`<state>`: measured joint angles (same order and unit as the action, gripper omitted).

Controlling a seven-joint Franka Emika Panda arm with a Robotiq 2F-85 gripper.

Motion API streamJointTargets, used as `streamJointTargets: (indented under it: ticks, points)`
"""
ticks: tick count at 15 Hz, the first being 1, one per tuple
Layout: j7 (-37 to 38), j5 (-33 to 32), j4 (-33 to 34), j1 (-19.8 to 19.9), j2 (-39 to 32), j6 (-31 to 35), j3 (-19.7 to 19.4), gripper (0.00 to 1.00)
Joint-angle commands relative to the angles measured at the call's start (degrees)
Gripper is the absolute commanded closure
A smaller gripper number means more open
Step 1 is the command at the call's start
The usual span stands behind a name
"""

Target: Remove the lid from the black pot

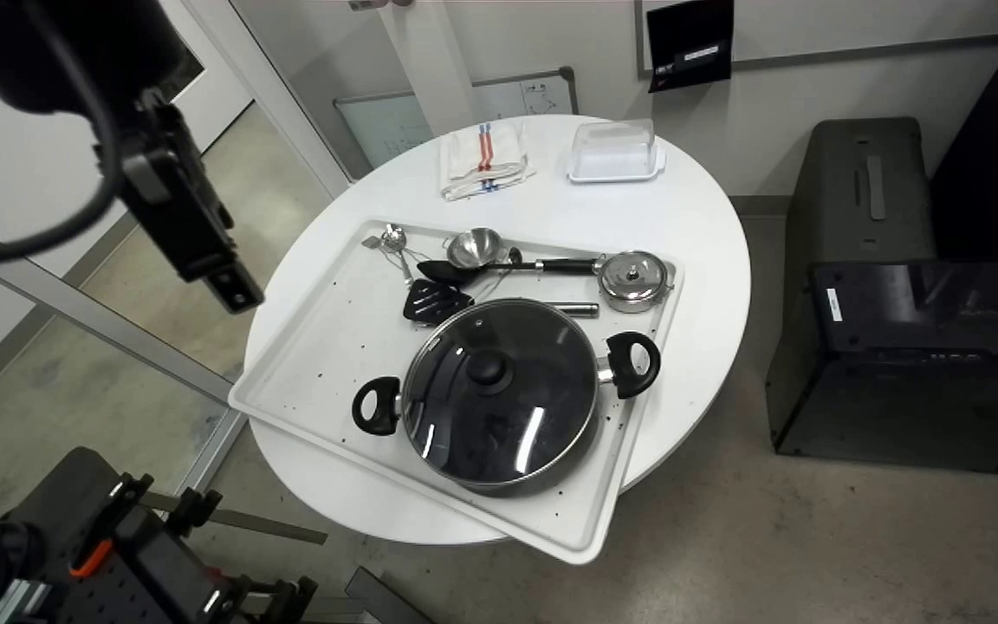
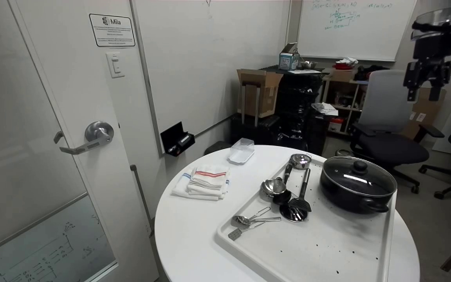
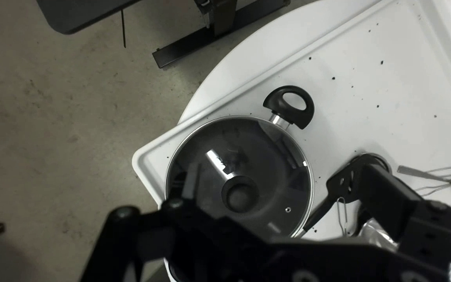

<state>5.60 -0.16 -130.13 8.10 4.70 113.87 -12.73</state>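
The lid is a round glass disc with a thin metal rim and a dark centre knob. It shows in both exterior views (image 1: 542, 364) (image 2: 347, 176) and in the wrist view (image 3: 257, 152). It lies flat on the black pot (image 2: 343, 197), whose two black loop handles stick out, one of them showing in the wrist view (image 3: 302, 113). My gripper (image 2: 424, 96) is high above the table, apart from the pot. Its two fingers are spread with nothing between them. In the wrist view the gripper (image 3: 280, 174) has the pot below it, and its body hides the pot's lower part.
The pot stands on a white tray (image 1: 291, 373) on a round white table (image 1: 707, 225). Beside it lie a black slotted turner (image 1: 434, 303), a metal strainer (image 1: 475, 249) and a small lidded metal pot (image 1: 633, 282). Folded towels (image 1: 482, 160) and a butter dish (image 1: 613, 152) stand farther off.
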Motion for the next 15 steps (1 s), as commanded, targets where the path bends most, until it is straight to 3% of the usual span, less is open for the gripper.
streamJointTargets:
  ticks: [1,15]
  points:
    - [4.43,1.27,4.81,0.75,-8.53,3.58,1.14,0.0]
    - [19.56,-0.23,4.63,-1.05,-26.68,26.38,-0.06,0.0]
